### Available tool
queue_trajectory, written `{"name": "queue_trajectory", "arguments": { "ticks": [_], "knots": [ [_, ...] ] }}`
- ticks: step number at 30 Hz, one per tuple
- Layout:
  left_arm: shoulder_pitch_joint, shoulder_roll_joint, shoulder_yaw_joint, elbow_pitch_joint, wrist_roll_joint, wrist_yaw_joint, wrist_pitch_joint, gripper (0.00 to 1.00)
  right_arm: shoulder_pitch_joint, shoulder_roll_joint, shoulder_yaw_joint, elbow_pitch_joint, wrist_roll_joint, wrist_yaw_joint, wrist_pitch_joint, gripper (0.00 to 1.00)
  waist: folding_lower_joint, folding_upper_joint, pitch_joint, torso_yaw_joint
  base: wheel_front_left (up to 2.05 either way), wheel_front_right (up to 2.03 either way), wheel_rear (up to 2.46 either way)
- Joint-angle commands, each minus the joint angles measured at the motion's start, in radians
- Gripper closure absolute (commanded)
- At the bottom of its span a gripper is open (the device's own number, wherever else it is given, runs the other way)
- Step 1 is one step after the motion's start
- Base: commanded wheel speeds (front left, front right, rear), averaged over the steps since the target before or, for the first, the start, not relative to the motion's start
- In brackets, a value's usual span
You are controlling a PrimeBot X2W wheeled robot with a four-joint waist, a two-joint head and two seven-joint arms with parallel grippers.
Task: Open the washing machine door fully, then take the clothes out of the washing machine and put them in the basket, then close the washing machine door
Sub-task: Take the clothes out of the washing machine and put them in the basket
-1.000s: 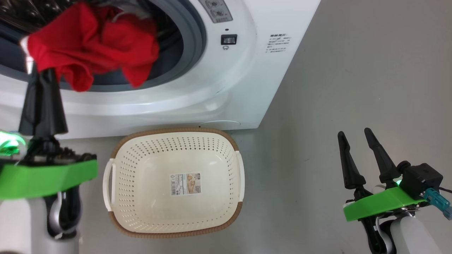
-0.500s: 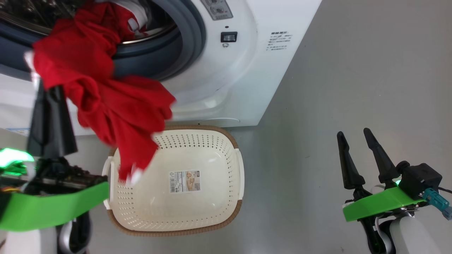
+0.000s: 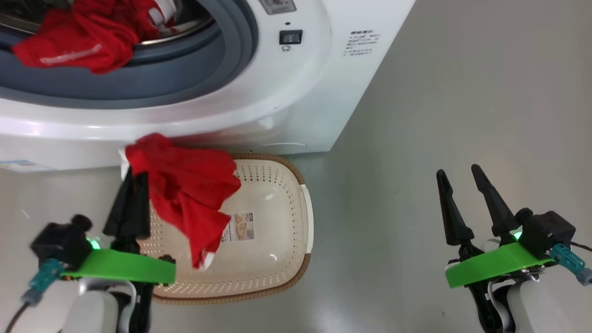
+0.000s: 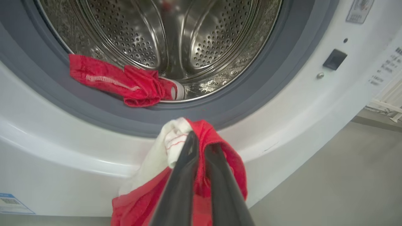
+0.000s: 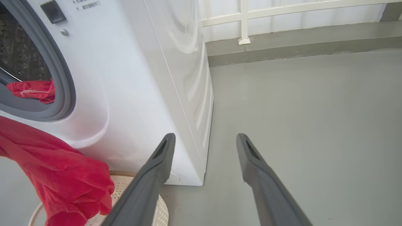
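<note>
The washing machine point(image 3: 296, 92) stands open. The left end effector point(image 4: 201, 142) is clamped on a red-and-white garment point(image 3: 185, 189), which hangs over the cream basket point(image 3: 282, 185). I see nothing lying in the basket yet. Another red piece point(image 3: 74, 39) lies on the drum lip. The right end effector point(image 3: 457, 169) is spread wide and holds nothing. I think the unloading and the closing of the door remain.

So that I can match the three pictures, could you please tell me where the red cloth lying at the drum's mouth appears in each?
Head view: red cloth, upper left, draped over the grey seal.
Left wrist view: red cloth, left of centre, on the lip of the drum.
Right wrist view: red cloth, at the left edge, inside the grey seal.
Shared landmark: the black latch slot beside the opening.
</note>
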Motion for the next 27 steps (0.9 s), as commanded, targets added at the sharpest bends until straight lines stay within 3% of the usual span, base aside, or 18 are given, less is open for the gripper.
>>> {"name": "queue_trajectory", "arguments": {
  "ticks": [1, 15, 27],
  "knots": [
    [0.006, 0.027, 0.022, 0.008, -0.003, -0.006, -0.005, 1.0, -0.017, -0.003, 0.025, -0.027, 0.007, 0.006, -0.006, 0.0, 0.0, -0.0001, 0.019, -0.007, 0.0, 0.0, 0.0],
    [-0.17, 0.097, -0.103, 0.419, -0.011, -0.006, -0.005, 1.0, -0.063, -0.003, 0.041, -0.046, 0.017, 0.006, -0.006, 0.0, 0.0, -0.0001, 0.143, -0.027, 0.0, 0.0, 0.0],
    [-0.295, 0.134, -0.243, 0.631, -0.059, -0.006, -0.005, 1.0, -0.086, -0.003, 0.052, -0.064, 0.027, 0.006, -0.006, 0.0, 0.0, -0.0001, 0.231, -0.04, 0.0, 0.0, 0.0]
  ]
}}
